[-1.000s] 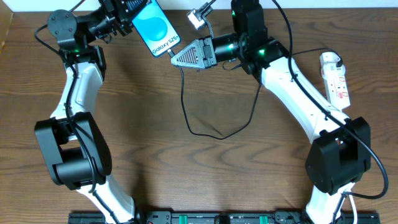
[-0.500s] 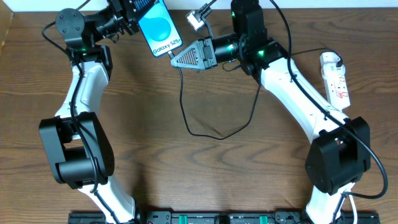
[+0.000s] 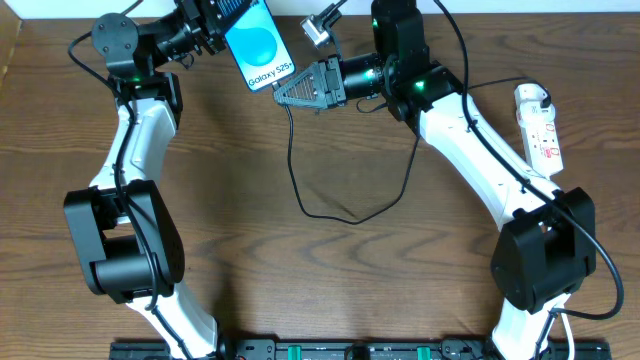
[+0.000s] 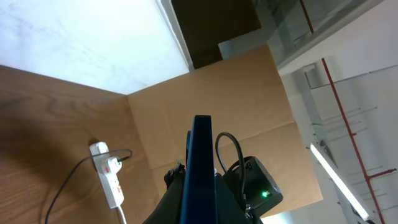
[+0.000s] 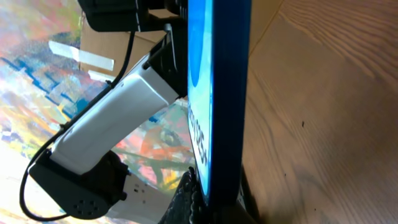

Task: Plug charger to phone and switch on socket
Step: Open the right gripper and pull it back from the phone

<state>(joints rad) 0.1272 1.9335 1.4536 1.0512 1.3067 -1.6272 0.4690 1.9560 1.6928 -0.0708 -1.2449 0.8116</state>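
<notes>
- My left gripper (image 3: 218, 18) pinches the phone (image 3: 256, 45) at the far left, screen up.
- My right gripper (image 3: 280, 97) is clamped on the charger (image 3: 298, 190) plug end, just beside the phone's lower edge.
- The socket (image 3: 538, 125) lies far right.

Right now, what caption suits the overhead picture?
Left fingers hold the phone up; right fingers hold the charger plug at its lower edge; socket lies far right.

Blue-cyan phone (image 3: 258, 45), black charger cable (image 3: 292, 160), white socket (image 3: 540, 128) with red markings
</notes>
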